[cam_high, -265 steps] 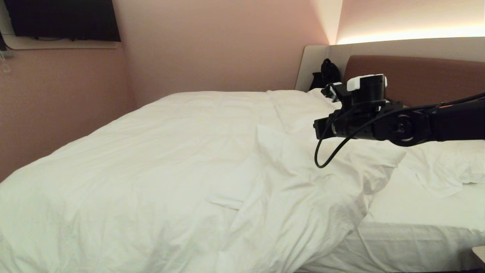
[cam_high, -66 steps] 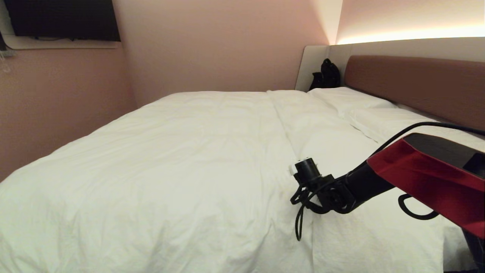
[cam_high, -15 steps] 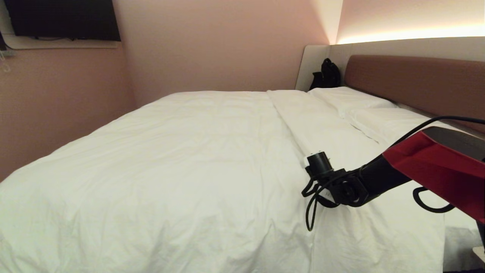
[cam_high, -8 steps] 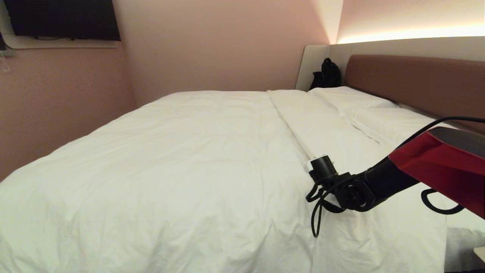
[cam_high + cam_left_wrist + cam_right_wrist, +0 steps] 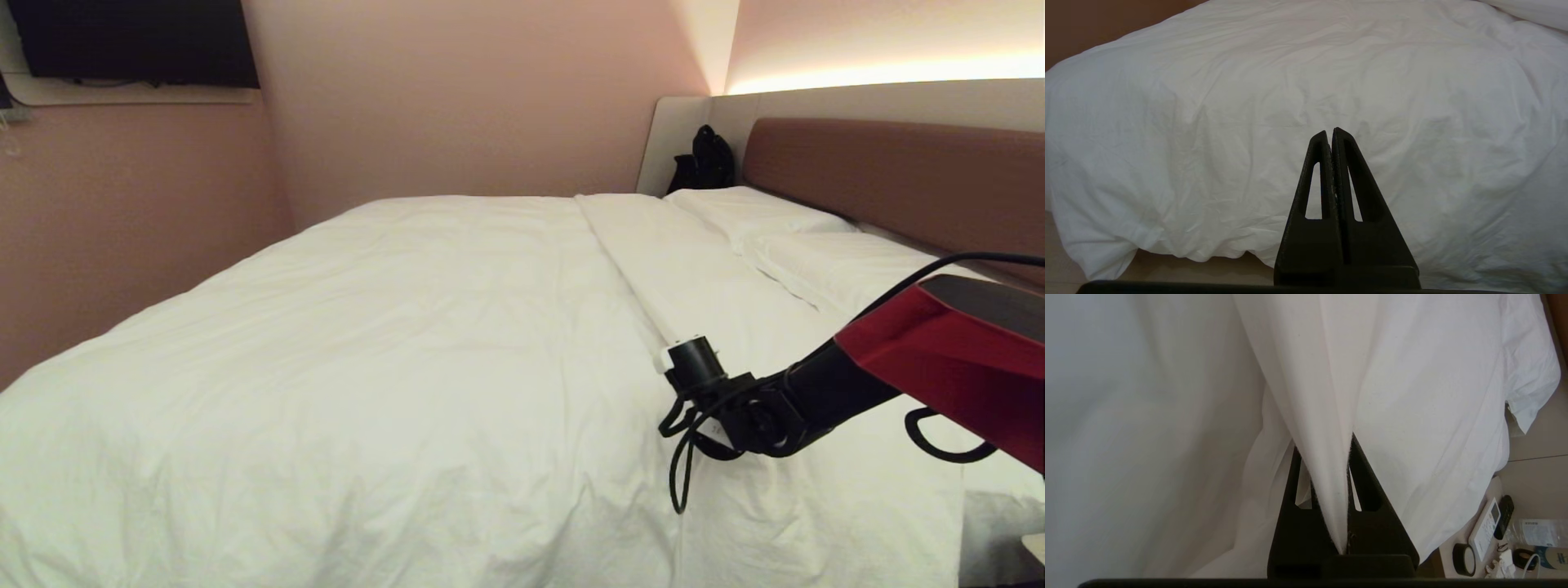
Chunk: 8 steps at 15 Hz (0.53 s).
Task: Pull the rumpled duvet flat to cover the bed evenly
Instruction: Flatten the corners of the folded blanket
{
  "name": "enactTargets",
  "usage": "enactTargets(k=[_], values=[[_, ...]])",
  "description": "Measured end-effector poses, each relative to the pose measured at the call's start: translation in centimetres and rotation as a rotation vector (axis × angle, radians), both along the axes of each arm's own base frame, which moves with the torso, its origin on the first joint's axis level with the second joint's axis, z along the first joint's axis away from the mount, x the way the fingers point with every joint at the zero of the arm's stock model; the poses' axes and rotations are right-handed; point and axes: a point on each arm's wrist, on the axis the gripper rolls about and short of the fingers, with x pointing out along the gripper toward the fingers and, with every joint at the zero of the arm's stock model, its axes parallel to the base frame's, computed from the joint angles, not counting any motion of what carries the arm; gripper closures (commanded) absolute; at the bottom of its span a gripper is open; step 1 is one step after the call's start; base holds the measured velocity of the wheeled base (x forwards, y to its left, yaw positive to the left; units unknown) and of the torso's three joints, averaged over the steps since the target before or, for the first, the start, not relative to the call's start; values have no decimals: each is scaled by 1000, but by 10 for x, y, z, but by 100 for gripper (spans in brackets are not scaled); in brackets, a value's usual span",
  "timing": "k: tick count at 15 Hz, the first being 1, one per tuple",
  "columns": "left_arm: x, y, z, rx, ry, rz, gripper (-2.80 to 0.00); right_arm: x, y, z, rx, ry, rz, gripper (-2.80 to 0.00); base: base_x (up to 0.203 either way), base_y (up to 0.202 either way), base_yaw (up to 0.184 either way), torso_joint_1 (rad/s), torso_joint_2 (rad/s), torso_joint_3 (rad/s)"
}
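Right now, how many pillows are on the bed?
2: one pillow in the far corner by the headboard, the other nearer, beside it. The duvet could hide more.

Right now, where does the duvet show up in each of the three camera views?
Head view: the duvet covers most of the bed, from the near edge back to the pillows.
Left wrist view: it fills the frame beyond the shut left tool.
Right wrist view: a fold of it is pinched in the right tool.
Shared landmark: the duvet's near edge hanging over the bedside.
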Motion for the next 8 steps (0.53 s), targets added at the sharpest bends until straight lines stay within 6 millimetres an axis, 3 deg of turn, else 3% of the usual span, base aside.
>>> enactTargets(k=[1, 2, 8], values=[[0, 0, 0, 0, 0, 0, 0, 1, 0, 1, 2, -3, 1, 0, 0, 0, 0, 0, 0, 0], [0, 0, 0, 0, 0, 0, 0, 1, 1, 1, 4, -6, 1, -280, 0, 0, 0, 0, 0, 0], [0, 0, 0, 0, -1, 0, 0, -7, 12, 8, 43, -7, 61, -280, 0, 0, 0, 0, 0, 0]])
